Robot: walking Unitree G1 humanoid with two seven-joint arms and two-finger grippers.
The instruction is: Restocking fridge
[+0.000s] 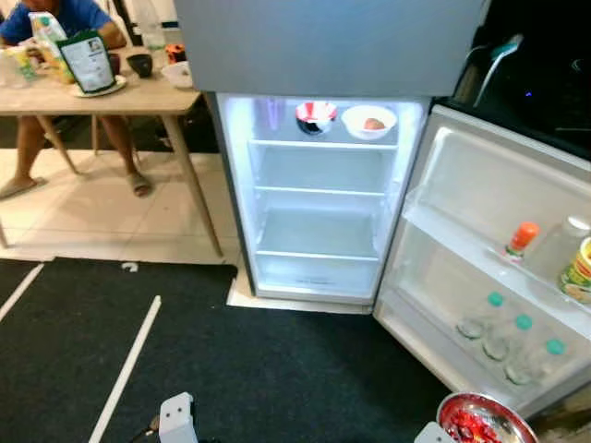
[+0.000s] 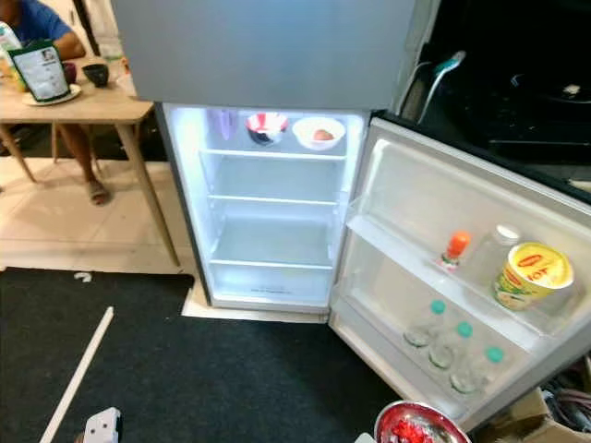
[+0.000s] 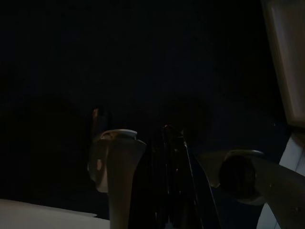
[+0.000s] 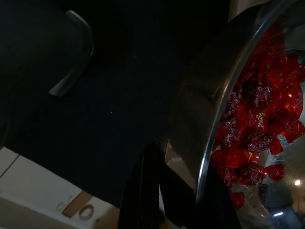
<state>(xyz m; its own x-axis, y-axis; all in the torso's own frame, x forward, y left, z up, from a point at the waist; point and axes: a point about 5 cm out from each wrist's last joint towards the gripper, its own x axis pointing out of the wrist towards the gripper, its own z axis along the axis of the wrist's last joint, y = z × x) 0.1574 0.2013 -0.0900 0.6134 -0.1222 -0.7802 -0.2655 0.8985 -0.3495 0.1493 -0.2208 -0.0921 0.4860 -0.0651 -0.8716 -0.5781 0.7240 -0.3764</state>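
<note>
Evidently the right gripper (image 4: 183, 210) pinches the rim of a steel bowl of red-wrapped sweets (image 1: 485, 425), low before the open fridge (image 1: 319, 212); keep it level toward a bare shelf (image 1: 317, 235). Left gripper's fingers: too dark to tell.

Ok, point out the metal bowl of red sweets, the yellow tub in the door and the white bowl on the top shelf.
metal bowl (image 2: 420, 426), right eye view, red sweets inside
yellow tub (image 2: 532, 273), right eye view, lid
white bowl (image 1: 368, 121), left eye view, front wall

Two bowls (image 1: 316, 117) sit on the fridge's top shelf; three green-capped bottles (image 2: 452, 346) and one orange-capped bottle (image 2: 452, 249) (plus one yellow tub (image 2: 531, 275)) stand in the door; one steel bowl (image 2: 420, 425) holds red sweets.
</note>
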